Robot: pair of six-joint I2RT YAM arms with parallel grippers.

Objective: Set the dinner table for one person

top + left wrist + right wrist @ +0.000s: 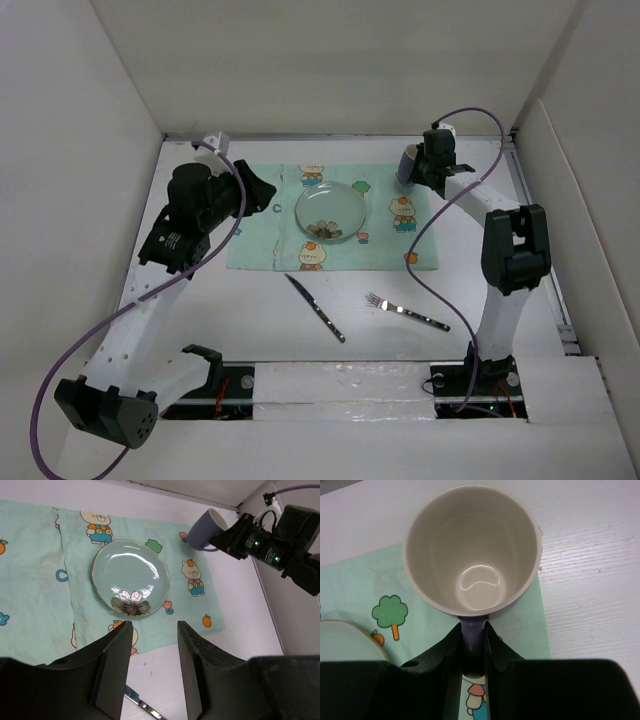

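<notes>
A mint-green cartoon placemat (270, 230) lies on the white dinner table (230, 320), with a clear glass plate (331, 213) at its middle. My right gripper (428, 166) is shut on the handle of a purple mug (408, 165) with a cream inside (470, 550). It holds the mug tilted over the placemat's far right corner (530, 625). My left gripper (154, 627) is open and empty, hovering over the placemat's left side, left of the plate (131, 575). A knife (315, 307) and a fork (405, 312) lie on the table in front of the placemat.
White panel walls (90, 150) enclose the table on three sides. The knife's blade (142, 705) shows between my left fingers, below them. The right arm's upright link (510, 270) stands right of the fork.
</notes>
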